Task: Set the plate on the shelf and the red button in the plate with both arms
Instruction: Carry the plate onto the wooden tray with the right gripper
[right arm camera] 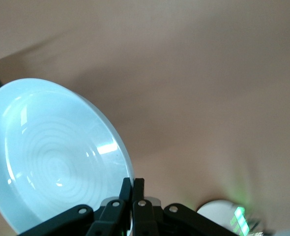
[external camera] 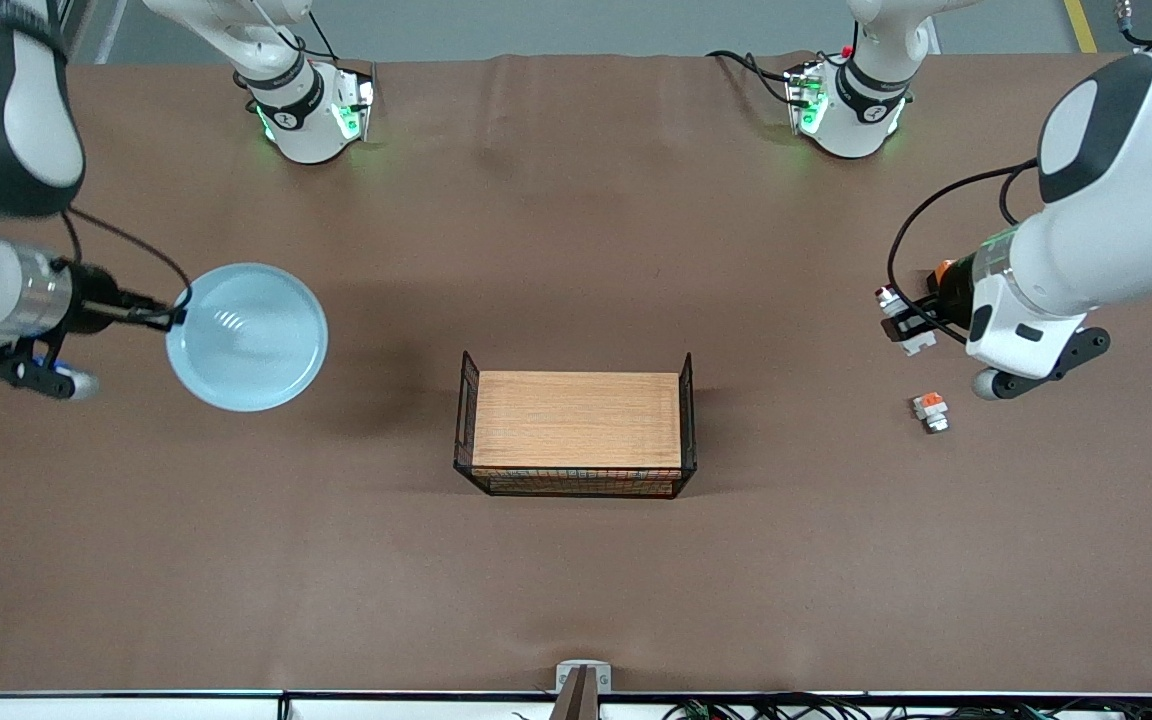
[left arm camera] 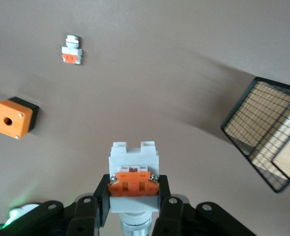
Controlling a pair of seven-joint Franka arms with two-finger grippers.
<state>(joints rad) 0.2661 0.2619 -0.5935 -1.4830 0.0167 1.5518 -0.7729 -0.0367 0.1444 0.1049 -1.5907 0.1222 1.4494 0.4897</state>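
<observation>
the round pale light-blue plate (external camera: 248,337) is held by its rim in the clenched right gripper (external camera: 172,316), raised over the brown table (external camera: 576,580) toward the right arm's end. the small white-grey block with an orange-red square, the red button (left arm camera: 133,182), is clamped in the left gripper (left arm camera: 133,199), apparently above the table. a wire basket holding a wooden block (external camera: 576,420) sits mid-table.

1. Right gripper (external camera: 174,318) is seen at the front view's left edge, raised, fingers clamped on the plate (external camera: 248,337) rim.
2. Left gripper (external camera: 908,322) is seen at right edge, raised, fingers closed on the red button (left arm camera: 133,176).
</observation>
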